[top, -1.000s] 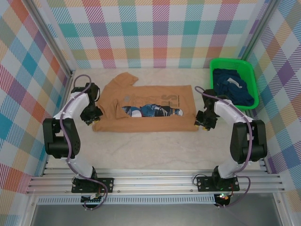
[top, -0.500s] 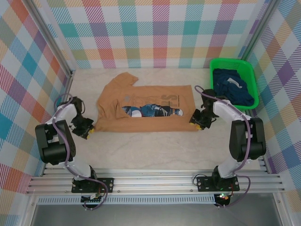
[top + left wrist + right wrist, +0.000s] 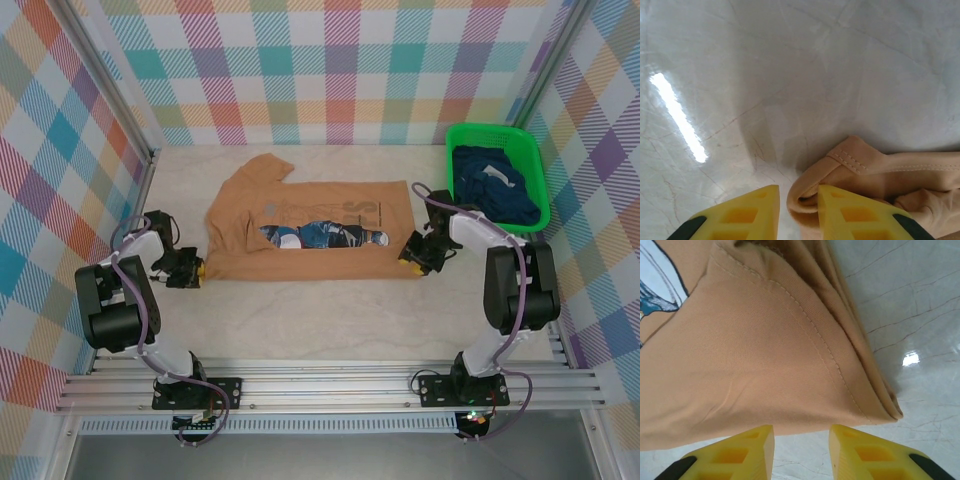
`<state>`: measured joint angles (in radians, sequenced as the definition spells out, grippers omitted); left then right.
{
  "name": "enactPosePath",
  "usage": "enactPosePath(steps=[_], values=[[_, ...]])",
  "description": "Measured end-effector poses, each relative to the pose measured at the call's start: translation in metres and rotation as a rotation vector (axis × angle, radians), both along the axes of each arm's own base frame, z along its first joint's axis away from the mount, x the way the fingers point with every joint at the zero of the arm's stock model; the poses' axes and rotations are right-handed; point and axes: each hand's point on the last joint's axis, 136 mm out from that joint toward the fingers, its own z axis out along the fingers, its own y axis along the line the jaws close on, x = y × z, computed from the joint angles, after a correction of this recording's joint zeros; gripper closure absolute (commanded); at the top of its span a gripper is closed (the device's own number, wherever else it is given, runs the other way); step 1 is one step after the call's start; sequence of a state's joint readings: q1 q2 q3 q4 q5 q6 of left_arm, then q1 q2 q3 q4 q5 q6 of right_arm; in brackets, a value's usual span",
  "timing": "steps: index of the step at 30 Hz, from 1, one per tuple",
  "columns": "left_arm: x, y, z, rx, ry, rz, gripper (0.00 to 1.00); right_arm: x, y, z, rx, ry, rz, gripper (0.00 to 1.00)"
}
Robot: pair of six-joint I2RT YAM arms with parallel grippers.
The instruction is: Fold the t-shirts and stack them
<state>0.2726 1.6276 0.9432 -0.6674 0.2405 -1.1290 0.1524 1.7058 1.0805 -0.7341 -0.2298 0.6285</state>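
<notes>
2 part-open grippers, I note: left gripper (image 3: 797, 190) straddles shirt (image 3: 880, 172) corner, unclamped; right gripper (image 3: 801, 429) empty, hem just ahead.

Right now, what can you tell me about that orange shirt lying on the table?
The tan-orange t-shirt lies flat on the pale table, soft cloth with stitched hems, partly folded, a blue-and-white cartoon print facing up and one sleeve pointing away. A fold of its left near corner sits between the fingers of the left gripper; the right gripper sits open just short of its right near corner.
</notes>
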Motion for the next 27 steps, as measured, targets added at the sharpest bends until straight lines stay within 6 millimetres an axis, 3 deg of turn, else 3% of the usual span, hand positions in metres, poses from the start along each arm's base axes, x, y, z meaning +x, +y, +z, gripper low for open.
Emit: enactPosePath(steps=[3,7,9,19,23,27], values=[[0.005,0.000,0.000,-0.007,-0.017,0.008,0.75,-0.001,0.000,-0.004,-0.002,0.012,-0.001,0.66],[0.008,0.000,-0.004,-0.008,-0.018,0.014,0.96,-0.001,0.000,-0.006,-0.003,0.019,0.000,0.68],[0.008,0.001,-0.005,-0.001,-0.017,0.006,1.00,-0.001,-0.001,-0.006,-0.006,0.020,-0.001,0.71],[-0.002,0.015,0.013,0.093,0.046,-0.133,1.00,0.009,-0.008,-0.016,-0.066,0.028,-0.003,0.80],[-0.012,0.016,0.013,0.107,0.084,-0.191,1.00,0.003,-0.009,-0.031,-0.086,0.082,0.003,0.85],[-0.022,0.021,0.011,0.104,0.109,-0.223,0.98,0.003,-0.011,-0.030,-0.104,0.084,0.013,0.92]])
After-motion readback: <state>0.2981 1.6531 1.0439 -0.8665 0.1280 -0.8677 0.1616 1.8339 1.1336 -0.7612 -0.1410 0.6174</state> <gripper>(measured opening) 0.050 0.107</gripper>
